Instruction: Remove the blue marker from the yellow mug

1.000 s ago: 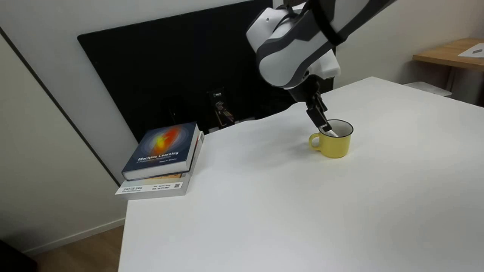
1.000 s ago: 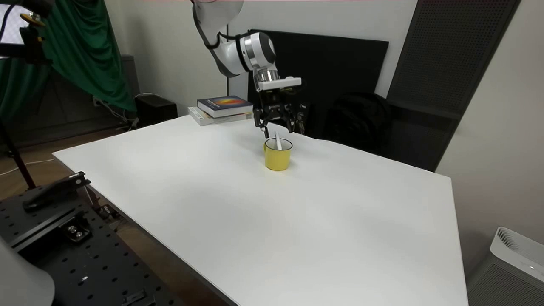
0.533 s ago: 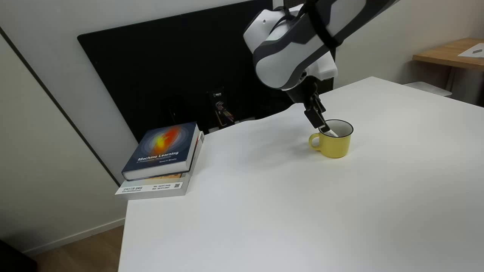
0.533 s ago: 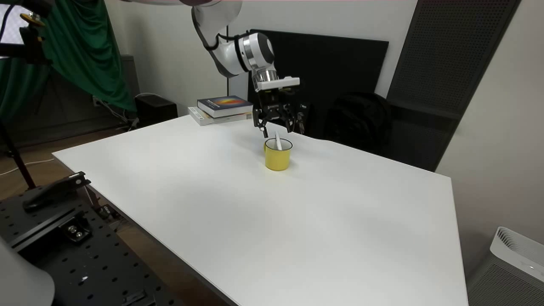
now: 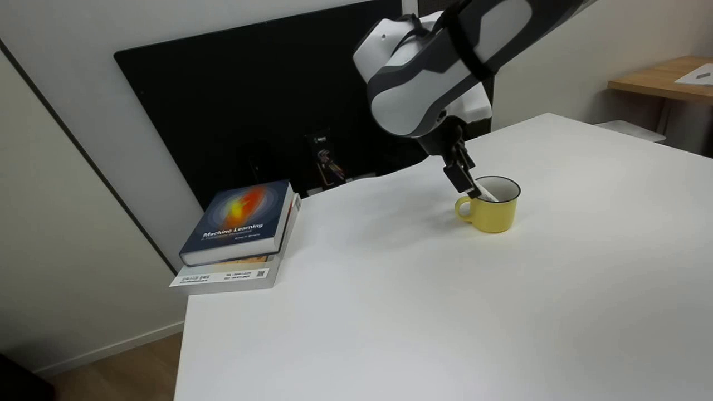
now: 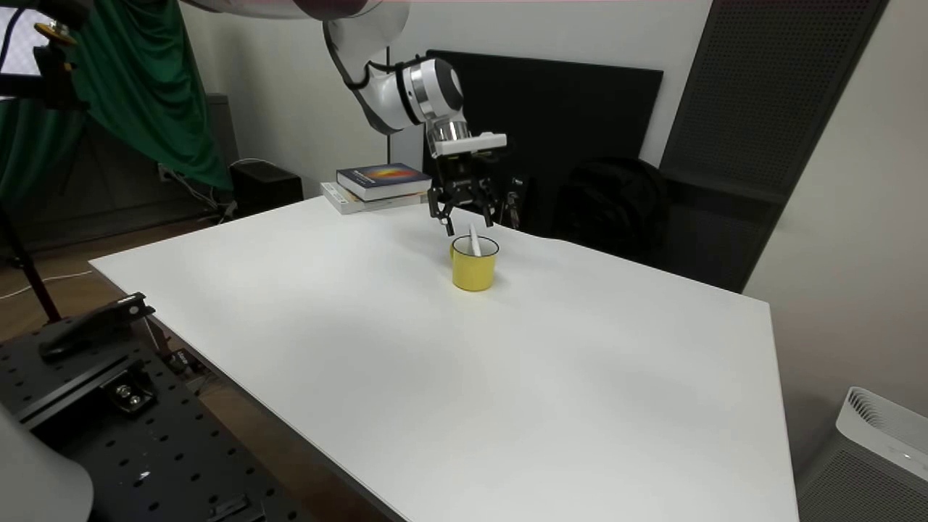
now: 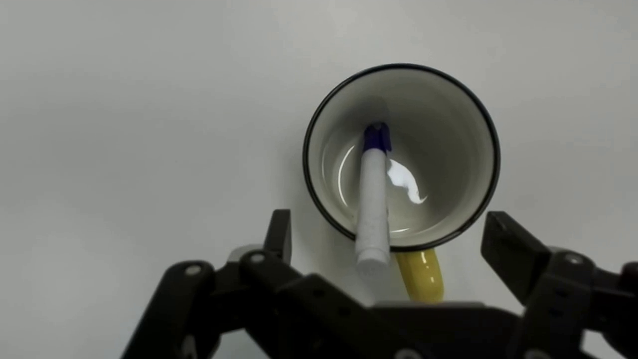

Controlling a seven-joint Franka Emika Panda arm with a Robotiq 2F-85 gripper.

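The yellow mug (image 5: 494, 218) stands upright on the white table; it also shows in an exterior view (image 6: 473, 277) and in the wrist view (image 7: 448, 112). The blue marker (image 7: 374, 199) leans in it, dark blue cap down at the bottom, white barrel end sticking out over the rim beside the handle. Its white barrel shows in both exterior views (image 5: 486, 192) (image 6: 475, 243). My gripper (image 7: 389, 228) is open, its fingers wide apart on either side of the marker's upper end, touching neither marker nor mug. In both exterior views the gripper (image 5: 473, 190) (image 6: 469, 225) is tilted by the mug's handle side.
A dark blue book (image 5: 239, 223) lies on a white book (image 5: 223, 282) at a table corner; the stack also shows in an exterior view (image 6: 384, 180). A black panel (image 5: 267, 100) stands behind the table edge, close behind the arm.
The gripper has shifted slightly left in both exterior views and a little lower, so more of the marker's barrel shows. The mug and marker have not moved. The gripper stays open.
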